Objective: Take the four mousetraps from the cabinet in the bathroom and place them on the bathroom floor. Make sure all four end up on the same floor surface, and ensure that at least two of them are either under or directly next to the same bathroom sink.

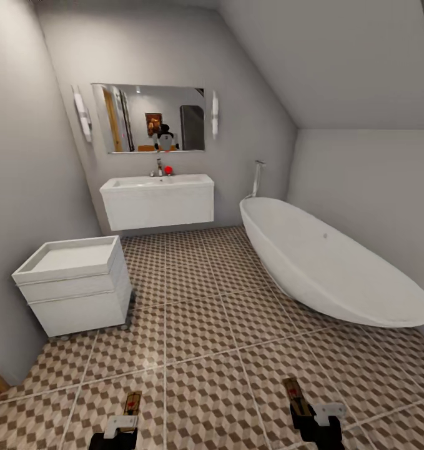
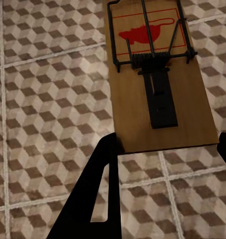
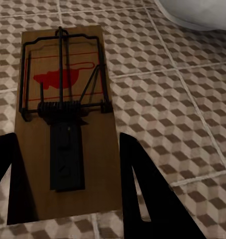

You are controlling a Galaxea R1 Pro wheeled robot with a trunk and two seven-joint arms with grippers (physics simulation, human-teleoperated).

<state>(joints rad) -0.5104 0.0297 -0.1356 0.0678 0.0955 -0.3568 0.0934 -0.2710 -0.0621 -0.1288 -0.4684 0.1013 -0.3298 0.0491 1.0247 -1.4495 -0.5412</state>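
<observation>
Two mousetraps ride with us, well short of the sink (image 1: 157,199): our left gripper (image 1: 121,431) is clamped on one mousetrap (image 2: 155,74), our right gripper (image 1: 316,419) on the other mousetrap (image 3: 65,124). Dropped here on the bathroom floor (image 1: 205,350), they could land too far from that sink.

You won't find any readable words, brand names or numbers here. The only printed sign is a red mouse silhouette inside a thin red rectangular outline, on the wooden board of the mousetrap (image 2: 160,74) seen from your left wrist camera, under its dark wire bar. The same red mouse and outline are printed on the second mousetrap (image 3: 65,124) seen from the right wrist camera. In the head view both marks show only as tiny red specks, too small to read.
</observation>
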